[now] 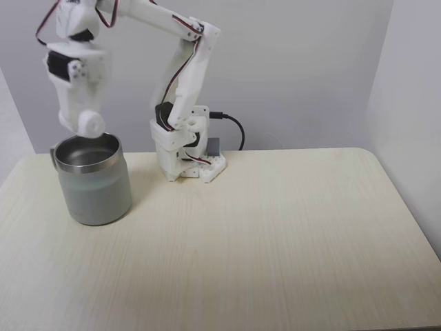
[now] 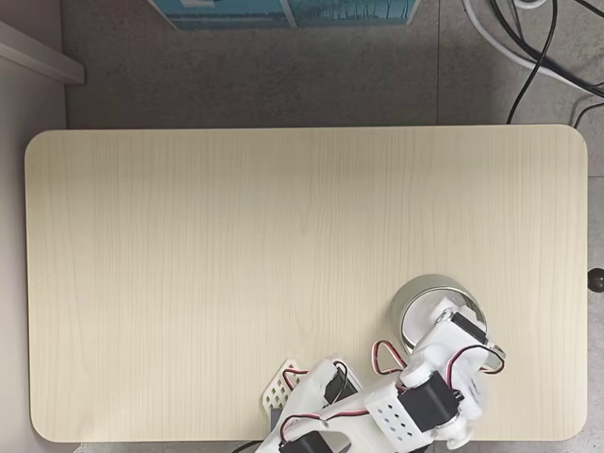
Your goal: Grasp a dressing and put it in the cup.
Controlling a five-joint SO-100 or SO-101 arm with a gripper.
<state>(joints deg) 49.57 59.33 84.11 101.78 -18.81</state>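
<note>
In a fixed view the tool [image 1: 84, 124] hangs just above the rim of the cup [image 1: 93, 183], clamped on a small white round thing that looks like the dressing [image 1: 91, 123]. The cup stands near the back left corner of the pale wood surface [image 1: 262, 234], and the white arm [image 1: 182, 83] rises from its base just right of the cup. In a fixed view from above, the arm [image 2: 415, 396] covers part of the cup [image 2: 420, 297] near the surface [image 2: 236, 255] edge, the wide remainder lying open, with black cables [image 2: 538, 47] on the grey floor beyond the far edge.
</note>
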